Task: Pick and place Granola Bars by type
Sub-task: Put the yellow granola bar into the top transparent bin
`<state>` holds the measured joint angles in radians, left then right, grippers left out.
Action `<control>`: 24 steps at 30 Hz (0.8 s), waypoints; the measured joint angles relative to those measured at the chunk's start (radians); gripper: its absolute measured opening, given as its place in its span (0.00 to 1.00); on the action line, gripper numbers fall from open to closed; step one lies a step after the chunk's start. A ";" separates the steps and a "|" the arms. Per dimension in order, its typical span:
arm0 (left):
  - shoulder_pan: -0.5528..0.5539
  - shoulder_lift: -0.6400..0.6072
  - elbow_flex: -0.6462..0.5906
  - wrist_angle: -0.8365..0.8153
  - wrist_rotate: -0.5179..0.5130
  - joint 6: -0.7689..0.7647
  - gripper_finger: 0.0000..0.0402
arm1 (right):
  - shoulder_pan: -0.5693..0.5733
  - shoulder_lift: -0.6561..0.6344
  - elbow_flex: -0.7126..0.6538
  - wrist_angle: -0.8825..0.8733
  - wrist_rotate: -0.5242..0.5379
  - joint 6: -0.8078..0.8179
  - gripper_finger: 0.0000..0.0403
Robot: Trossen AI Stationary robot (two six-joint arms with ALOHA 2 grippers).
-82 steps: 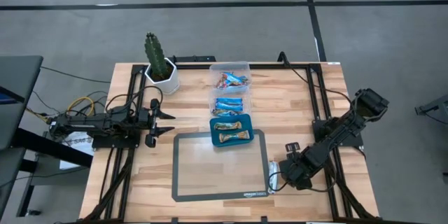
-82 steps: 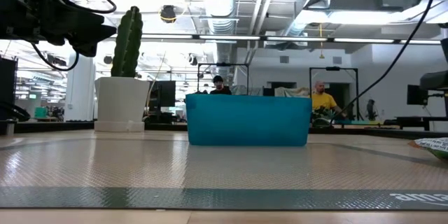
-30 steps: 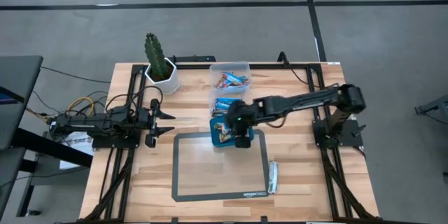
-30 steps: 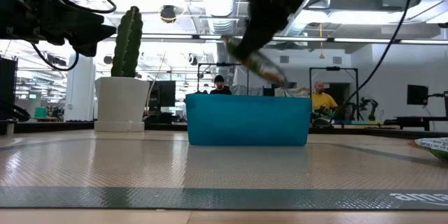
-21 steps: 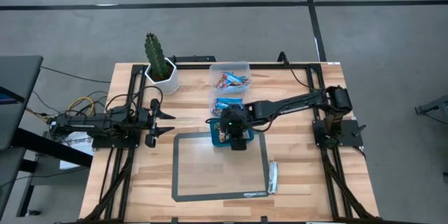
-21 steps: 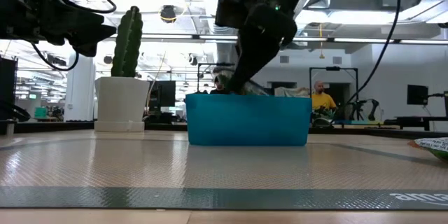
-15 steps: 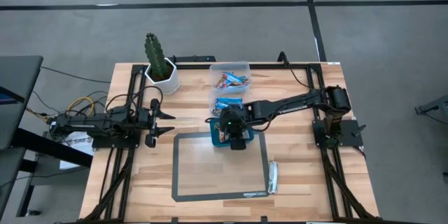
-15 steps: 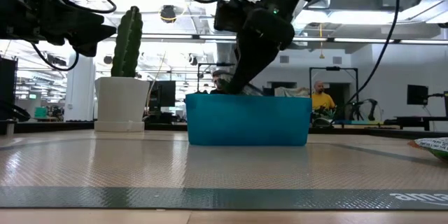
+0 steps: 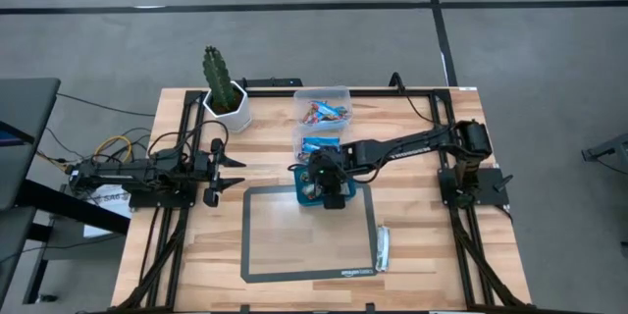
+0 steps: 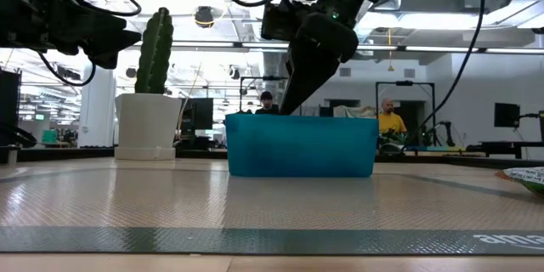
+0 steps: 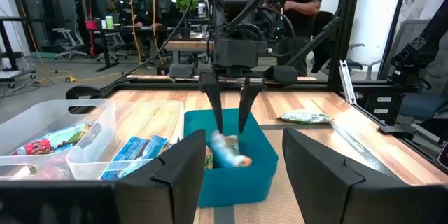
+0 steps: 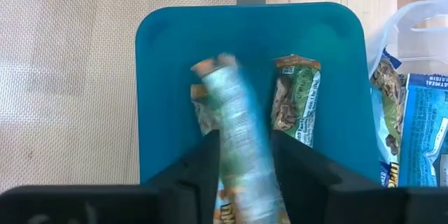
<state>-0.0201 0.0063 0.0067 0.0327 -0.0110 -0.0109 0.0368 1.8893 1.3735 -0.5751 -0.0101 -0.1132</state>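
My right gripper (image 11: pixel 229 122) hangs open over the teal tray (image 9: pixel 306 199), fingers pointing down. A silvery-green granola bar (image 12: pixel 238 147) shows blurred just below the fingertips, inside the tray (image 11: pixel 260 175), touching neither finger. Two tan-and-green bars (image 12: pixel 295 101) lie flat on the tray's floor. Another green bar (image 9: pixel 383 247) lies on the table by the mat's right edge. Blue bars (image 9: pixel 322 144) and multicoloured bars (image 9: pixel 324 111) lie in two clear bins. My left gripper (image 9: pixel 228 172) waits open at the table's left side.
A grey mat (image 9: pixel 309 240) lies on the near side of the tray. A cactus in a white pot (image 9: pixel 224 93) stands at the far left. The clear bins (image 11: pixel 91 133) stand in a row beyond the tray. People show in the room behind the table.
My right gripper, carrying a tilted bar, moved far toward the table's left and up, to above the tray. The bar is out of the fingers now and is dropping onto the bars in the tray.
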 joint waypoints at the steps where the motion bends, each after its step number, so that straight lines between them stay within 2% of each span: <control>1: 0.000 0.000 0.000 0.000 0.000 0.000 0.46 | 0.000 0.000 0.000 0.000 0.000 0.000 0.33; 6: 0.000 0.000 0.000 0.000 0.000 0.000 0.46 | 0.007 -0.019 0.000 -0.018 0.000 0.001 0.44; 9: 0.000 0.000 0.000 0.000 0.000 0.000 0.46 | 0.016 -0.073 -0.001 -0.068 0.011 0.077 0.48; 16: 0.000 0.000 0.000 0.000 0.000 0.000 0.46 | 0.036 -0.237 -0.004 -0.298 0.016 0.432 0.50; 24: 0.000 0.000 0.000 0.000 0.000 0.000 0.46 | 0.141 -0.394 -0.059 -0.464 0.198 0.943 0.51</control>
<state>-0.0202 0.0064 0.0069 0.0329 -0.0114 -0.0109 0.1773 1.4954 1.3148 -1.0392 0.1879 0.8295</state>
